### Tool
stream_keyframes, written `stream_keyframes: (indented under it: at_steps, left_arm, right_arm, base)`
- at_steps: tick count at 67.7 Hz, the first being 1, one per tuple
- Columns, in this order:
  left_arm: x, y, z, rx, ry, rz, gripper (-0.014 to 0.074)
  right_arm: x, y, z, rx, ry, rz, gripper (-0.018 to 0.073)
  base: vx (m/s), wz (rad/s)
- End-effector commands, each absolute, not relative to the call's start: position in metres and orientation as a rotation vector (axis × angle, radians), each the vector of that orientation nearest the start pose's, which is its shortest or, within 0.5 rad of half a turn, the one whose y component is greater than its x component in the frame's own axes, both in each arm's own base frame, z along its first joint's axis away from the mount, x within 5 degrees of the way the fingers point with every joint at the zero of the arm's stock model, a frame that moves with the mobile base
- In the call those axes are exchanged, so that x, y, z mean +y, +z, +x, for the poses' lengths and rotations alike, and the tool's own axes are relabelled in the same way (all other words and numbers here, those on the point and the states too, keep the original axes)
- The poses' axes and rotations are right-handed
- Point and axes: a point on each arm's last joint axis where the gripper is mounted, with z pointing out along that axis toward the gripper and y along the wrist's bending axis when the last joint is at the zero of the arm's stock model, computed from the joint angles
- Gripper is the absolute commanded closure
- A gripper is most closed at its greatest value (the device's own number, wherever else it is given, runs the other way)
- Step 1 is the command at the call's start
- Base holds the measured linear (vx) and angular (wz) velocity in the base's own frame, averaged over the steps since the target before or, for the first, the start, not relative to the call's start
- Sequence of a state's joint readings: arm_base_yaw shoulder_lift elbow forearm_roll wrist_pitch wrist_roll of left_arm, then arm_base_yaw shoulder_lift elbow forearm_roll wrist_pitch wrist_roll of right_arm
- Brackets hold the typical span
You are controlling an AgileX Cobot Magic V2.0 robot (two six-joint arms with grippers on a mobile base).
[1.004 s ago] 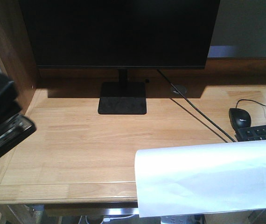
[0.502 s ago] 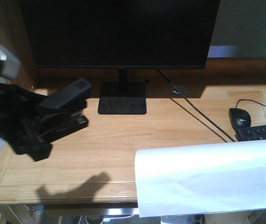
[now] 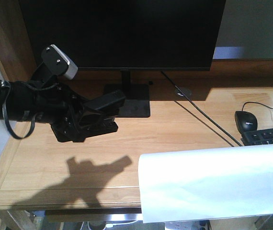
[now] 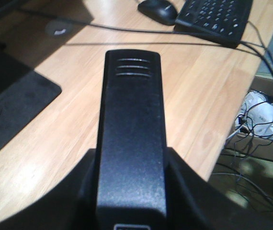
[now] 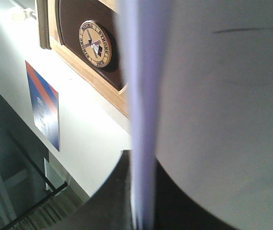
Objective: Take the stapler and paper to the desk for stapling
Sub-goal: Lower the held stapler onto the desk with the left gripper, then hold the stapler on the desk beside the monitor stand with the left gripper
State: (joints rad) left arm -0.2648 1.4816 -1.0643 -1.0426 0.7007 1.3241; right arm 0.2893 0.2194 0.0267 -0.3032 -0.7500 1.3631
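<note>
A wide light-wood desk point(image 3: 79, 148) with plank grain fills the front view, set against a darker wooden back panel. A large black monitor point(image 3: 122, 33) stands at the rear on a flat black base point(image 3: 131, 108), and a dark cable point(image 3: 199, 115) runs diagonally from it towards the right. On the right side sit a black mouse point(image 3: 246, 120) and the corner of a black keyboard point(image 3: 268, 135). The left gripper point(image 3: 81, 122) reaches in from the left, its fingers pressed against both sides of the stapler point(image 4: 131, 139), which it holds above the desk's left half, in front of the monitor base; their shadow lies nearer the front edge. The paper point(image 3: 213, 182) covers the desk's front right corner, just below the keyboard, and whether it rests on the wood cannot be told. The right wrist view shows the right gripper point(image 5: 143, 206) pinching the sheets edge-on, with a white wall, a round emblem point(image 5: 96, 43) and a blue-and-red poster point(image 5: 43, 105) behind. Off the desk's end, lower down, an open cardboard box point(image 4: 263, 151) holds tangled cables.
</note>
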Motion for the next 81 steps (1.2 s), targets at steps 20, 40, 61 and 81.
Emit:
stream_keyframes:
  at_steps: [20, 40, 61, 81]
  left_arm:
    - [-0.088, 0.288, 0.349, 1.805, -0.931, 0.947, 0.0603]
    - [-0.076, 0.251, 0.387, 1.666, -0.807, 1.136, 0.0603]
    - [-0.077, 0.213, 0.405, 1.605, -0.831, 1.229, 0.0603]
    - [-0.079, 0.176, 0.42, 1.616, -0.911, 1.239, 0.06]
  right_arm:
    - [0.035, 0.254, 0.049, 1.044, 1.407, 0.238, 0.0561]
    - [0.035, 0.254, 0.049, 1.044, 1.407, 0.238, 0.0561]
    - [0.035, 0.254, 0.049, 1.044, 1.407, 0.238, 0.0561]
    - [0.035, 0.254, 0.049, 1.044, 1.407, 0.238, 0.0561]
  base:
    - [0.0, 0.0]
    - [0.0, 0.0]
    - [0.0, 0.0]
    - [0.0, 0.0]
